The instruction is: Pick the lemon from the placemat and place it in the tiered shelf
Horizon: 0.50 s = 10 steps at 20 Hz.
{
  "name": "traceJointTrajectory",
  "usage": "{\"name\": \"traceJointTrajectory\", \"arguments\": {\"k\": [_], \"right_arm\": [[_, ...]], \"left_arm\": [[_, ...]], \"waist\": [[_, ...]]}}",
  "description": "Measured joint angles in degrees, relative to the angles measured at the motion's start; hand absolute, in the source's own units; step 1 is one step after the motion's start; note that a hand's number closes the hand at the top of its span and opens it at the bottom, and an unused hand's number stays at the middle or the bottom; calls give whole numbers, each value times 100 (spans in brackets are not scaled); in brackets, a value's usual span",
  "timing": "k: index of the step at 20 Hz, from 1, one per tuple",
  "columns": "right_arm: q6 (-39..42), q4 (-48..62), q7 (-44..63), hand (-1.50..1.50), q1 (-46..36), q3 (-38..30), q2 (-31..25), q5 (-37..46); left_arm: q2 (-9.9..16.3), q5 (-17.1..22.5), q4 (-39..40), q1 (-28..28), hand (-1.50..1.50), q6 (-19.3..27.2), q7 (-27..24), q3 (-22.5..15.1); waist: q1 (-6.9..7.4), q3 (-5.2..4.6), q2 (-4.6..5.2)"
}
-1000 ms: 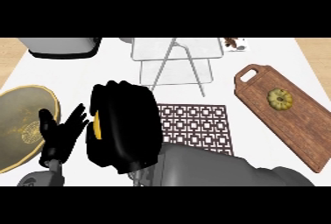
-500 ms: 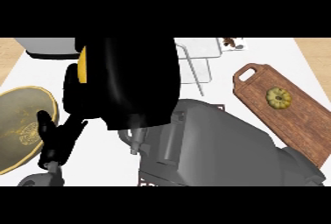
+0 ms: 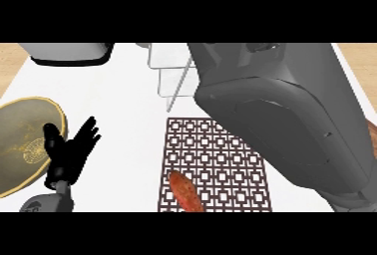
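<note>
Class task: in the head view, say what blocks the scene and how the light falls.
Head view: the grey right forearm fills the right side, hiding most of the tiered shelf; light looks even, no strong shadow on the white counter; the gold plate has a faint sheen beside the open left hand.

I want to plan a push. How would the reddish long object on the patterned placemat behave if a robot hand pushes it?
The reddish object looks long and tapered, so it would probably pivot or slide rather than roll straight. It lies flat on the placemat, so tipping seems unlikely. The mat's openwork pattern may add some drag.
</note>
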Motion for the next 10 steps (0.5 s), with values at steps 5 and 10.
{"name": "traceJointTrajectory", "arguments": {"k": [5, 10], "right_arm": [[168, 953, -372, 150, -418, -454, -119, -112], [412, 1528, -853, 150, -443, -608, -226, -200]], "left_arm": [[-61, -26, -150, 79, 0, 16, 76, -68], [45, 68, -192, 114, 0, -107, 137, 36]], "waist": [[57, -4, 13], [59, -5, 20]]}}
